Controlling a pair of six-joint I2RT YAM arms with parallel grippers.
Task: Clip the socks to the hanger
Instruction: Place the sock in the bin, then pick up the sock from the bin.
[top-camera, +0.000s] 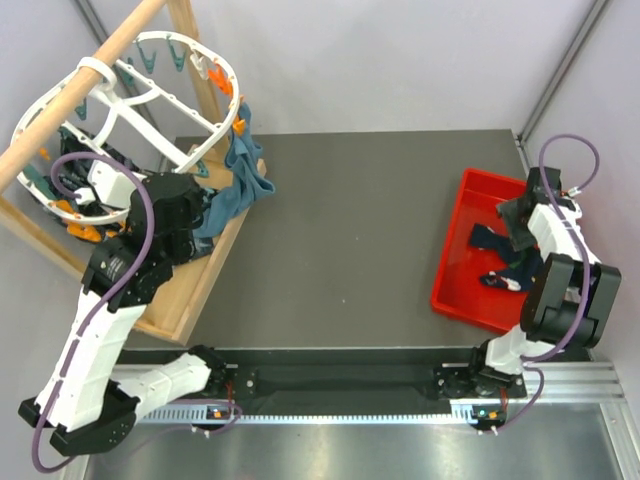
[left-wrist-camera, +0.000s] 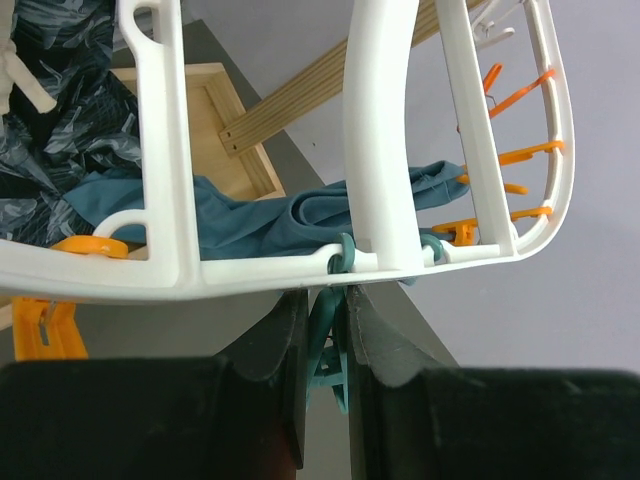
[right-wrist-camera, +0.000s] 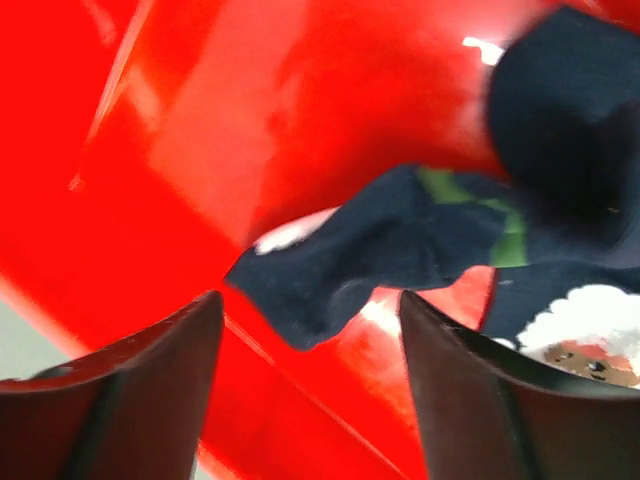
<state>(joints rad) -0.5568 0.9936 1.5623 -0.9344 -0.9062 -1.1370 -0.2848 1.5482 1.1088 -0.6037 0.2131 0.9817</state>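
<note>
Left fingers (left-wrist-camera: 385, 345): pressed in on a teal clip (left-wrist-camera: 330, 372) that hangs from the lower rim of the hanger (left-wrist-camera: 380, 130), at the bottom centre of the left wrist view.
Right fingers (right-wrist-camera: 150, 385): spread wide and holding nothing, low over the red tray (top-camera: 455, 275). The toe of a navy sock (right-wrist-camera: 330, 265) lies in the gap ahead of them; contact cannot be told.
Socks (top-camera: 500, 262): a dark heap at the right of the top view, well apart from the hanger at upper left. None is clipped yet.
Risk, pick-up: the socks overlap, so a closing grasp may take two at once, or catch only the toe tip and lose it on the lift.
Risk, tray: fingers coming down too low could scrape the slick red floor and shove the tray along the bench (top-camera: 350, 220).
Risk, clip: the clip is pinched between the fingers, so a slight turn of the left wrist may let it pop out, and its mouth would shut before a sock arrives.
Risk, hanger: it swings from a wooden pole (top-camera: 90, 70), so pulling on the clip could tilt the whole frame.
Risk, crowding: a teal-blue garment (left-wrist-camera: 270, 215) hangs just behind the held clip and may get nipped instead.
Red tray contents: all the socks in view, at least two, one with a white figure patch.
Wooden frame (top-camera: 205, 275): an open base under the hanger, with the teal-blue garment hanging from the hanger's clips above it.
</note>
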